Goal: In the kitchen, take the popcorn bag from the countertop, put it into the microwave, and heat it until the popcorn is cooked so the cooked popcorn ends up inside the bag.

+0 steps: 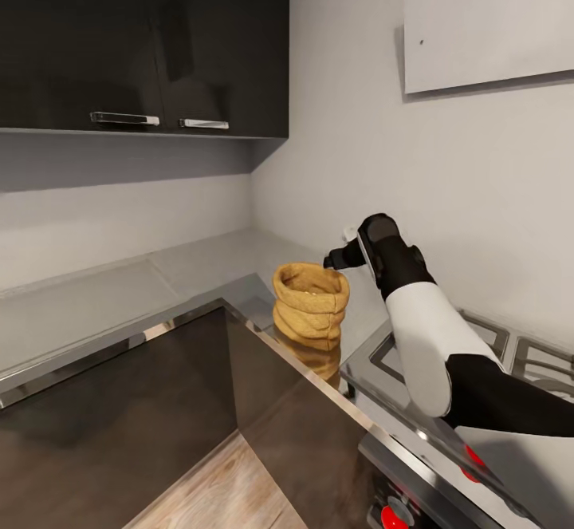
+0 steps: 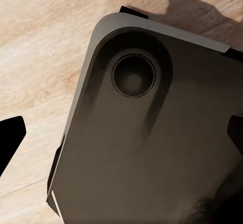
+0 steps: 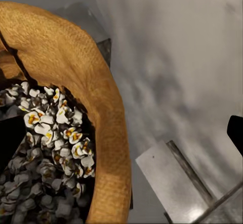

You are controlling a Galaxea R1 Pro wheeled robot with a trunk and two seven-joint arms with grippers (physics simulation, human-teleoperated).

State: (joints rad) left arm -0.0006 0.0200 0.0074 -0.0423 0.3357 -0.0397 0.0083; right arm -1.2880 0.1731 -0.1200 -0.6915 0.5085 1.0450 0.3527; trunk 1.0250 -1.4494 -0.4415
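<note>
**Right fingers straddling the sack's rim: close square, then lift clean**

The right arm's fingers stand spread apart: in the right wrist view one dark finger (image 3: 9, 142) sits inside the mouth of the popcorn bag (image 1: 310, 306), over the popcorn (image 3: 50, 148), and the other (image 3: 236, 133) lies outside, clear of the thick rim (image 3: 109, 133). From the head view the right gripper (image 1: 339, 258) hovers at the sack's far upper edge, nothing yet pinched.

The bag stands upright on the grey surface (image 1: 96, 305) in the corner, just beside the gas hob (image 1: 478, 337) and below the dark wall cabinets (image 1: 143, 42). The microwave is not to be seen from here.

To grip well, I judge the rolled rim should land deep between the fingers, not at the tips, so the soft paper does not fold and slip. Close slowly; a wrinkly sack may tilt and spill kernels if tugged sideways. Lift straight up before swinging away, keeping the mouth level and clear of the hob.

The left fingers appear as dark tips (image 2: 11, 138) apart at the edges of the left wrist view, open and empty, above a dark part of the robot's body (image 2: 152, 148) and the wood floor (image 2: 40, 46).
</note>
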